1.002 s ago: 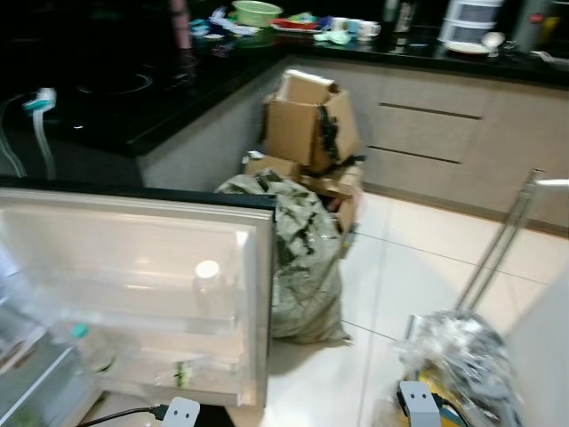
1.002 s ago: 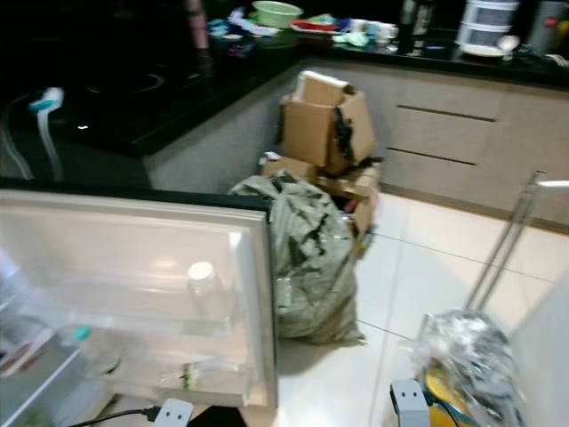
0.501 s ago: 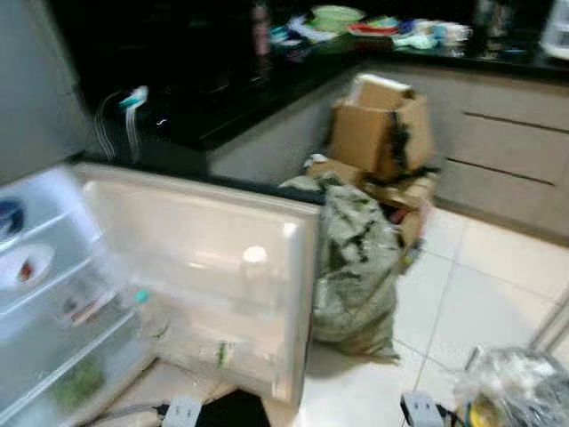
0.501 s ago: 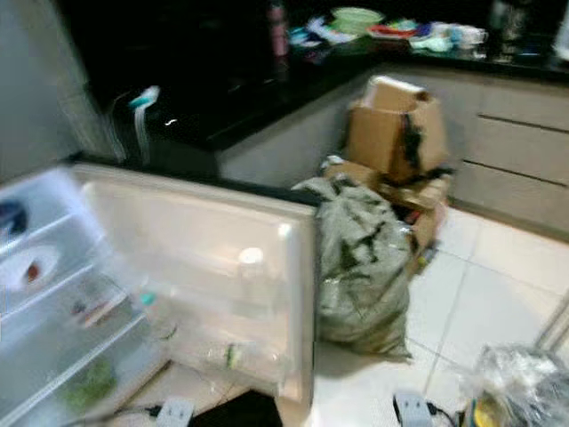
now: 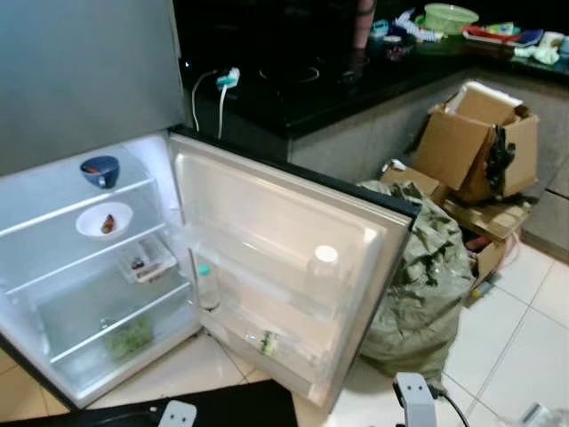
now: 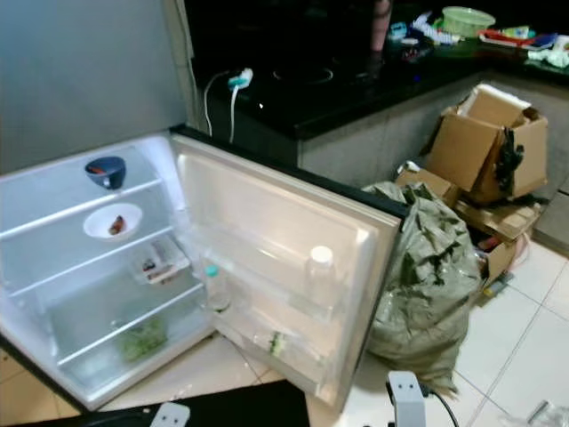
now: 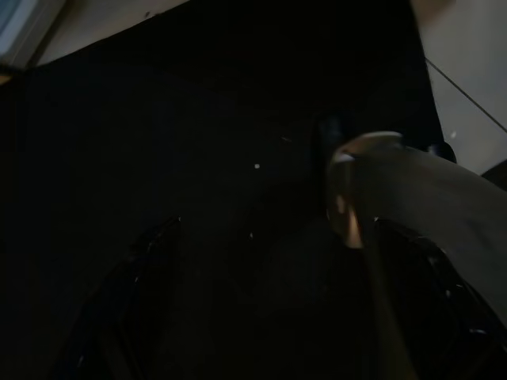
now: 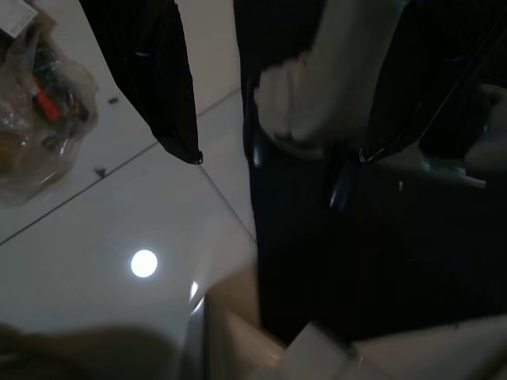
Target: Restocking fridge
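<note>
Fridge (image 5: 53, 294) door (image 5: 284, 258) wide open, bottle (image 5: 324, 277) in door shelf, bowl (image 5: 104, 220) inside. Right gripper (image 8: 269, 150) fingers spread; left gripper state unclear.

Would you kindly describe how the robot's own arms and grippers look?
The right gripper has two long black fingers tapering to narrow tips. In the head views, each arm ends in a pale grey, blocky housing, left arm and right arm, the right one trailing a thin black cable. The left wrist view is too dark for detail.

home kitchen | open fridge (image 5: 267, 267) | black counter (image 5: 356, 84) | cabinet drawers (image 6: 556, 213)
</note>
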Robot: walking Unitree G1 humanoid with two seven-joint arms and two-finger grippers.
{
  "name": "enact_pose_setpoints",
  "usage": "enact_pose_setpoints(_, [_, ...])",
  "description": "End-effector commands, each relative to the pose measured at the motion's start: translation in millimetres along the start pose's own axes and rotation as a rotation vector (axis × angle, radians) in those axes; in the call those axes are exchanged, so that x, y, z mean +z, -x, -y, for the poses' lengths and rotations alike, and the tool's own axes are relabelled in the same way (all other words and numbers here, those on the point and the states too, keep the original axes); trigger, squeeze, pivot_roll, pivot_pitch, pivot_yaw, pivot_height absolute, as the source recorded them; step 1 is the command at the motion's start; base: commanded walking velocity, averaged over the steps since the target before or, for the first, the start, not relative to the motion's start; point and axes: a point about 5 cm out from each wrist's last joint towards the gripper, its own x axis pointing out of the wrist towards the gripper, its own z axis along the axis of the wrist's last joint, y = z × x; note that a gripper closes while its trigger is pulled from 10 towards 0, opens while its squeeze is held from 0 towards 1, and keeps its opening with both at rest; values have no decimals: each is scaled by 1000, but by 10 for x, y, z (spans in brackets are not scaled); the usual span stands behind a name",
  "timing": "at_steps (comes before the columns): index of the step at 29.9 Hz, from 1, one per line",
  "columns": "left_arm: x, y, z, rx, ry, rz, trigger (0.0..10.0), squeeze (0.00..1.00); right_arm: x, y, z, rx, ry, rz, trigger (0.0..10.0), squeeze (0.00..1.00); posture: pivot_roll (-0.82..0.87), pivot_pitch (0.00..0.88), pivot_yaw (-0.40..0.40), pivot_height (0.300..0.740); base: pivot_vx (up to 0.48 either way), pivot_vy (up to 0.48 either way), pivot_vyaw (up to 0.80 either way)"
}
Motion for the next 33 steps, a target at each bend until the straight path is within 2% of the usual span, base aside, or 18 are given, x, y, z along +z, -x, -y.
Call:
enact_pose_setpoints(1, [-60, 10, 0, -2, -13, -21, 10000, 0, -12, -1, -5, 2, -6, -7, 10000, 0, -53, 0, -16, 740, 0, 0, 725])
enact_pose_setpoints(11, [-58, 7, 16, -7, -10, -24, 10000, 0, 5, -2, -5, 5, -11, 1, 10000, 0, -53, 0, -17, 740, 0, 0, 721])
enact_pose_setpoints(15, [-70, 8, 28, -16, -9, -29, 10000, 0, -2, 0, 15, -24, -28, -3, 10000, 0, -53, 0, -17, 740, 0, 0, 0])
enact_pose_setpoints(26, [-71, 7, 42, -24, -10, -31, 10000, 0, 41, -1, 21, -23, -8, 9, 10000, 0, -54, 0, -16, 740, 0, -459, 0])
enact_pose_setpoints(33, [-62, 6, 38, -15, 19, -20, 10000, 0, 50, -6, -8, 14, 1, 10, 10000, 0, -55, 0, -17, 740, 0, -150, 719])
